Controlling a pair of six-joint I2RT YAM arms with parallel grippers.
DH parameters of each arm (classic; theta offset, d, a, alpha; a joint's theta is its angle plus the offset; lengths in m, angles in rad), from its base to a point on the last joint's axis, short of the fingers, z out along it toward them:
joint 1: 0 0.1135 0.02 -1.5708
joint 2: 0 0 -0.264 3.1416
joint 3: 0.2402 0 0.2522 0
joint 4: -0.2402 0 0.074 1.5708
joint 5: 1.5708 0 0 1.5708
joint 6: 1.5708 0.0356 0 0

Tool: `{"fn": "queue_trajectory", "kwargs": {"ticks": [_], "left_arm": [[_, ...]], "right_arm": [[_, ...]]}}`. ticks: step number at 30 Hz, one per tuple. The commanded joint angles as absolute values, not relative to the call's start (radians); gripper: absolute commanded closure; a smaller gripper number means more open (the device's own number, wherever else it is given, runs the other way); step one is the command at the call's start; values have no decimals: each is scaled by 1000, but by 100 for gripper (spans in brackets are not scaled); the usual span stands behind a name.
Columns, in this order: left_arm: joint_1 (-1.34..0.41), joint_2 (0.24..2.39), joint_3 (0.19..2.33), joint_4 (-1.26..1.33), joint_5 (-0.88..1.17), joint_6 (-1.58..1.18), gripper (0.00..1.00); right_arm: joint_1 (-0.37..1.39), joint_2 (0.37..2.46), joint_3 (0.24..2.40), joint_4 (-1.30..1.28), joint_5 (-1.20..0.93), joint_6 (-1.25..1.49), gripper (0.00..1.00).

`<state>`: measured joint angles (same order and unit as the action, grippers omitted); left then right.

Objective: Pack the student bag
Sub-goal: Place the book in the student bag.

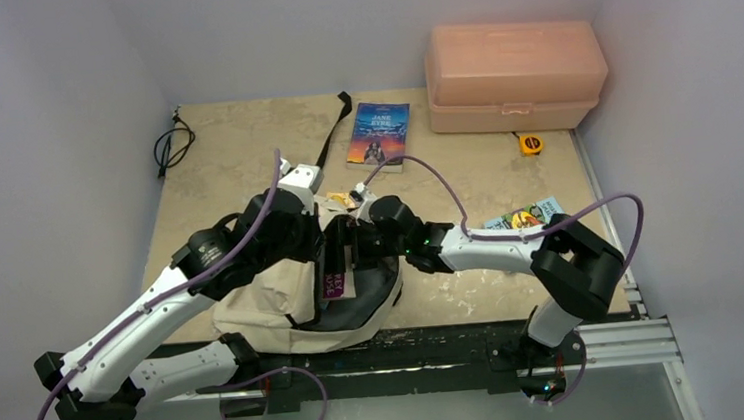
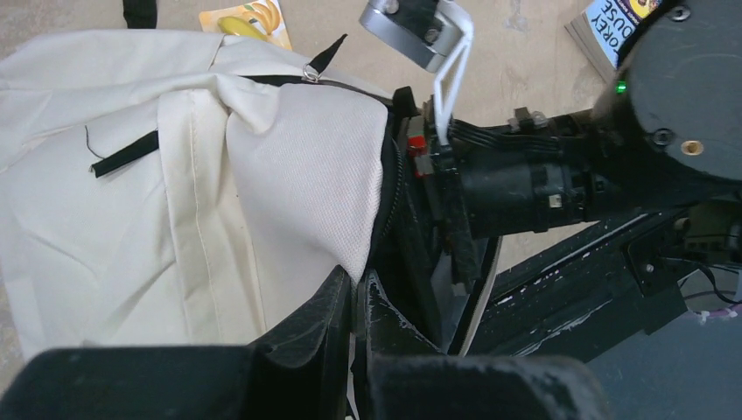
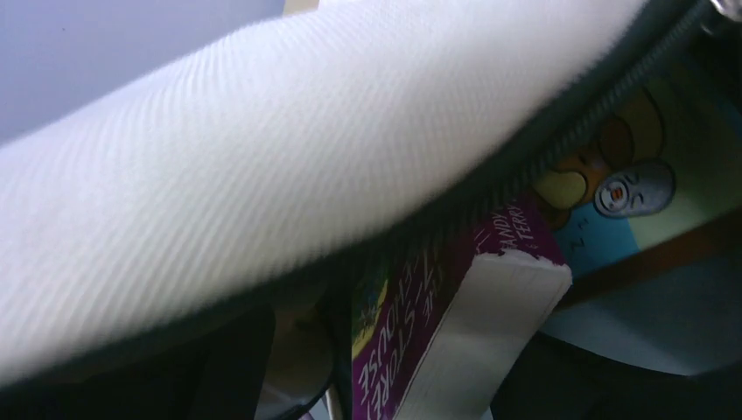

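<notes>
Beige student bag (image 1: 265, 304), rim pinched between the closed jaws of the left gripper (image 2: 354, 302). The right gripper (image 1: 357, 256) reaches into the bag's mouth at a purple-spined book (image 3: 437, 350); its jaws are open. A Jane Eyre paperback (image 1: 379, 132) lies well beyond both, seemingly unpacked.

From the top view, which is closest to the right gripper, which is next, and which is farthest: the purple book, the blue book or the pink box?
1. Purple book, in the backpack, right beside the right gripper.
2. Blue book, farther back, near the middle.
3. Pink box, in the far right corner.
</notes>
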<state>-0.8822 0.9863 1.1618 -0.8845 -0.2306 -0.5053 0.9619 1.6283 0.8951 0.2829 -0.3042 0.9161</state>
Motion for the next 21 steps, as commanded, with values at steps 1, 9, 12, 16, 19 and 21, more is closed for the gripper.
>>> {"fn": "queue_trajectory", "kwargs": {"ticks": [1, 9, 12, 16, 19, 21], "left_arm": [[-881, 959, 1136, -834, -235, -526, 100], [-887, 949, 1122, -821, -234, -524, 100], [-881, 960, 1132, -820, -224, -523, 100], [-881, 963, 1134, -816, -212, -531, 100], [-881, 949, 1129, -820, -228, -552, 100], [-881, 934, 1114, -807, -238, -568, 100]], "right_arm": [[960, 1520, 824, 242, -248, 871, 13], [963, 1453, 726, 244, -255, 868, 22], [963, 1503, 749, 290, -291, 887, 67], [962, 1570, 728, 483, -345, 1036, 100], [950, 1538, 666, 605, -300, 1142, 100], [921, 1514, 619, 657, -288, 1207, 100]]}}
